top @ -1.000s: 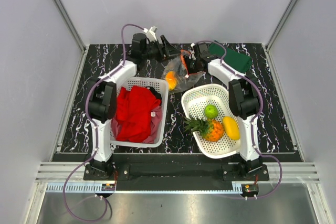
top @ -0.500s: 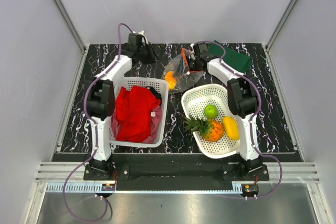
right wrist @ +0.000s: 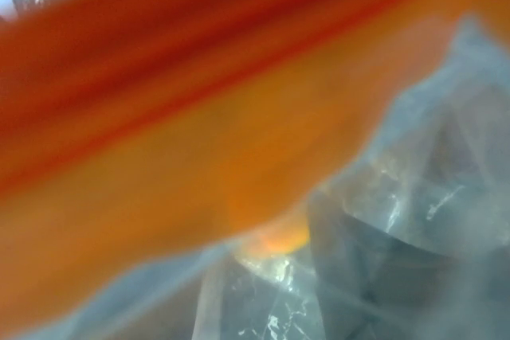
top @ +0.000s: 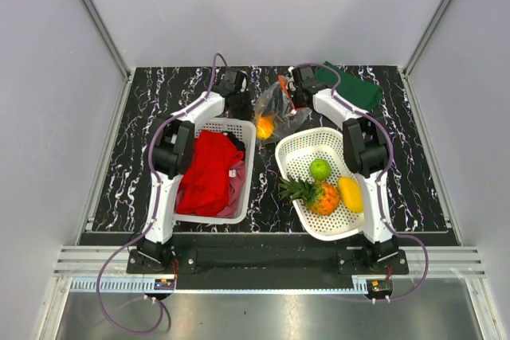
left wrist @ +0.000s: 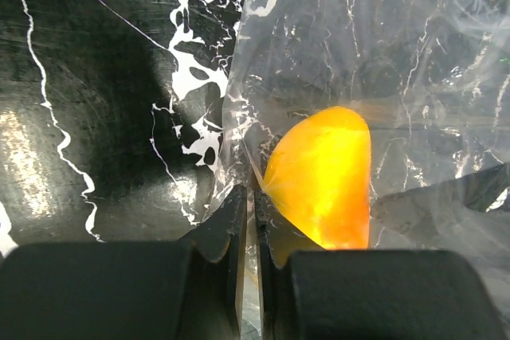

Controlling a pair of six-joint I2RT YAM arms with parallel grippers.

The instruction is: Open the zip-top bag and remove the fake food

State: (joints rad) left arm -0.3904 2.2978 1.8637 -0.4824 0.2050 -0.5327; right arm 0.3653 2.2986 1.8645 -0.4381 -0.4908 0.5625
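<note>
Blurry red-orange zip strip (right wrist: 159, 93) of the zip-top bag (right wrist: 398, 228) right in my face, crinkly clear plastic just below.

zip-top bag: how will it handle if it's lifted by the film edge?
Likely floppy: the zip-top bag is thin, creased film draped around the orange piece. Probably slippery: the left hand pinches only a thin edge, so it may pull free. The rounded piece would likely slide to the low end when lifted.

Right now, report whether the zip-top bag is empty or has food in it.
Not empty. One orange piece shows through the clear plastic of the zip-top bag in the left wrist view.
</note>
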